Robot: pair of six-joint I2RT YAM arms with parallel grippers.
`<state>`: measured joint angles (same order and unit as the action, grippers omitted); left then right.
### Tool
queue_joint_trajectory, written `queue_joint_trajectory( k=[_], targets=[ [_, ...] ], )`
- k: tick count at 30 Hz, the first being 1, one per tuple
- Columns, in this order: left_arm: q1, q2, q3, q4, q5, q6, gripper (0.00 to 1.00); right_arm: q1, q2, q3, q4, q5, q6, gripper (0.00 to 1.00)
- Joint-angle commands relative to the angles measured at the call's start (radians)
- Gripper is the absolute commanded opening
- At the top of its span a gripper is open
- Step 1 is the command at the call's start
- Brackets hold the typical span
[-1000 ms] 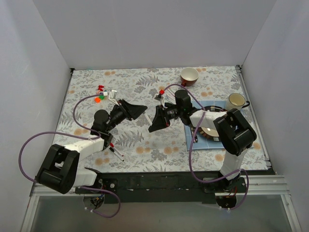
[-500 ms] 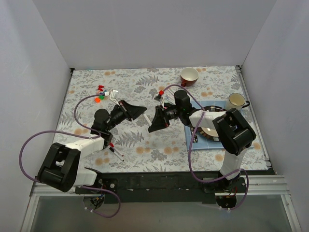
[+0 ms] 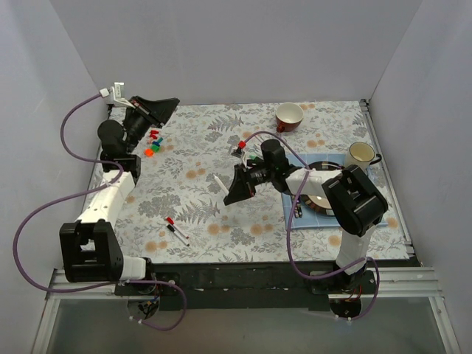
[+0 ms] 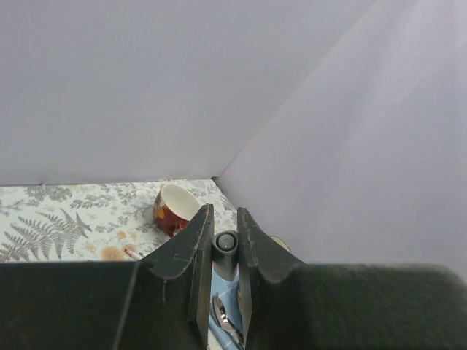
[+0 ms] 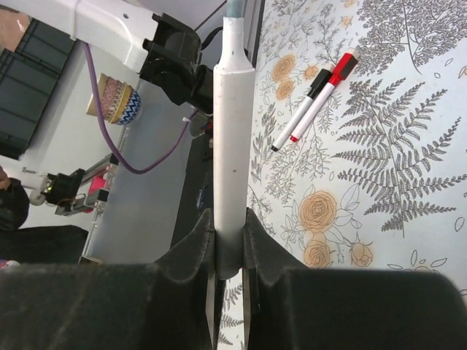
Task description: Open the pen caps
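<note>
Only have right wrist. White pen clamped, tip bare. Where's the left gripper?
Observer: The left gripper is raised at the far left corner, near the loose caps.
Operator: Holding anything?
Observer: The left wrist view shows a small dark cap pinched in it.
Operator: Any pens besides the two I see lying there?
Observer: One red-capped pen on the table, on the far side of the right gripper and its white pen.
</note>
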<state>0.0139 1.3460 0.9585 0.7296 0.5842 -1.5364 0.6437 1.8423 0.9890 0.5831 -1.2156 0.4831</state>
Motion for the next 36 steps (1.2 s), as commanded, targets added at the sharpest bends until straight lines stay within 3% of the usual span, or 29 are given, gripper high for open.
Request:
queue_joint_trajectory(
  k=[1,2,3,6,12,22,25,30,36],
  targets=[
    [0.043,0.015,-0.024,-0.099,-0.02,0.019,0.0,-0.002,-0.005,0.045,-0.141,0.036,-0.162,0.01],
    [0.067,0.004,-0.044,-0.123,-0.052,0.022,0.0,-0.013,-0.005,0.066,-0.334,0.08,-0.243,0.01],
    [0.08,0.001,-0.069,-0.189,-0.07,0.024,0.0,-0.019,-0.006,0.124,-0.42,0.203,-0.377,0.01],
    [0.136,0.007,-0.139,-0.318,-0.197,-0.01,0.0,-0.059,-0.008,0.174,-0.569,0.376,-0.477,0.01],
    [0.199,0.163,-0.037,-0.755,-0.382,-0.028,0.0,-0.136,-0.025,0.197,-0.631,0.484,-0.563,0.01],
    [0.222,0.475,0.139,-0.872,-0.446,0.024,0.02,-0.17,-0.014,0.22,-0.669,0.513,-0.597,0.01],
    [0.222,0.53,0.178,-0.895,-0.455,0.03,0.07,-0.17,-0.003,0.235,-0.692,0.545,-0.609,0.01],
    [0.225,0.541,0.206,-0.9,-0.468,0.032,0.35,-0.17,0.018,0.258,-0.724,0.591,-0.629,0.03],
    [0.23,0.458,0.188,-0.895,-0.454,0.068,0.58,-0.183,0.031,0.287,-0.761,0.692,-0.679,0.08]
  ],
)
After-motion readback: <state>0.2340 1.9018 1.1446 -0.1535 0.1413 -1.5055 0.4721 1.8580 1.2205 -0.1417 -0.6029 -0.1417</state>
